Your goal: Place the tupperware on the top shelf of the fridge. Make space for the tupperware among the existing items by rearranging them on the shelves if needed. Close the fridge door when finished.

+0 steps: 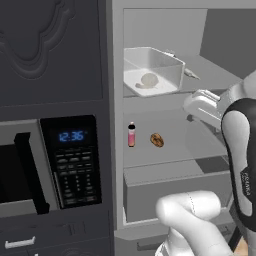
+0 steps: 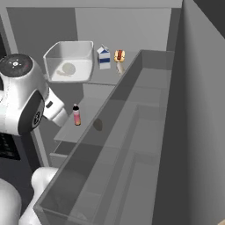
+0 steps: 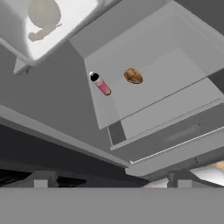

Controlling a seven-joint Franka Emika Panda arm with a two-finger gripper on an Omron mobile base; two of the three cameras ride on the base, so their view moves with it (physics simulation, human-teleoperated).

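Tupperware [image 1: 152,72], a white shallow rectangular plastic tub with a pale food lump inside, sat on the thin pale-grey top shelf [image 1: 210,75] of the tall grey fridge [image 1: 118,150], above and ahead of the two-finger gripper [image 3: 111,181], whose jaws stood wide apart, holding nothing. Ahead of the fingertips, on the shelf below, a tiny pink bottle [image 1: 131,135] with a dark cap stood near a small round brown lump [image 1: 157,140]. The fridge door [image 2: 176,145] hung open.

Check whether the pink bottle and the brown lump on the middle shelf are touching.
Apart. In the left base view the pink bottle stands left of the brown lump with bare shelf showing between them; the hand view shows the same gap.
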